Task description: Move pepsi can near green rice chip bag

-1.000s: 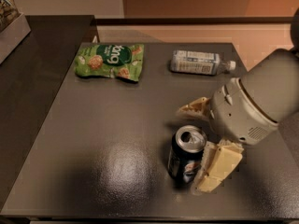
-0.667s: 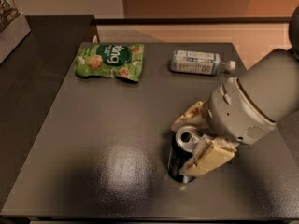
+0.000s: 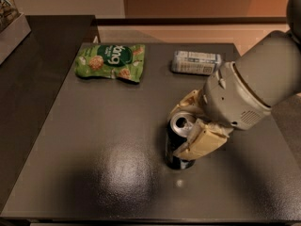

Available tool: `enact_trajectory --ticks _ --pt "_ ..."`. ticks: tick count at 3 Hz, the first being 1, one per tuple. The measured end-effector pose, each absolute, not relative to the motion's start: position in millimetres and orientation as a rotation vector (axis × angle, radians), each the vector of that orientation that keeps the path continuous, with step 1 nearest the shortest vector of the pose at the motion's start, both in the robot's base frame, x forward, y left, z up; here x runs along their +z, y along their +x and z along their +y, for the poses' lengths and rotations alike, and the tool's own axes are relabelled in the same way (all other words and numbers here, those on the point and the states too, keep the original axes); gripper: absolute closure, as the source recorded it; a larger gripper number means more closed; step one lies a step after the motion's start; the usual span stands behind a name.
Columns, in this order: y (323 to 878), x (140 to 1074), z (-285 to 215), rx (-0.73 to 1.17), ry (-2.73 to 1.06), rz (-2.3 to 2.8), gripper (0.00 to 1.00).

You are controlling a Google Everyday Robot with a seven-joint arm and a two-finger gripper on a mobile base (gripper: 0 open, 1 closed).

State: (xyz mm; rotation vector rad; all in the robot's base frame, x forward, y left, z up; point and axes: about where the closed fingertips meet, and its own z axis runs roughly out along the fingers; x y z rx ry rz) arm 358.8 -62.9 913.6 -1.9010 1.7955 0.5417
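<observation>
The pepsi can (image 3: 172, 147), dark with a silver top, stands upright on the dark table (image 3: 94, 164), right of its middle and toward the front. My gripper (image 3: 178, 133) reaches in from the right with a tan finger on each side of the can, closed against it. The near finger (image 3: 203, 142) covers the can's right side. The green rice chip bag (image 3: 110, 60) lies flat at the table's far left, well apart from the can.
A clear plastic bottle with a white label (image 3: 195, 62) lies on its side at the far right of the table, behind the arm. A lower dark surface with a box (image 3: 9, 22) sits to the left.
The fingers were spread wide beside the can. They have moved left around it and closed onto its sides. The can has been pushed back a little; the bag and bottle have stayed in place.
</observation>
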Motion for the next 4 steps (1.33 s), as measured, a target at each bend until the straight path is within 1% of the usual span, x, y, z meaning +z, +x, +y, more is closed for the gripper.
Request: enact_trajectory --ticks 1,2,4 --pt "389.1 938.9 -50.8 0.487 -1.827 1.808 1.0" --pt "423.0 958.5 -35.0 0.445 -1.739 1.832 1.0" --pt "477.9 951.6 20.5 0.457 -1.725 1.844 1.0"
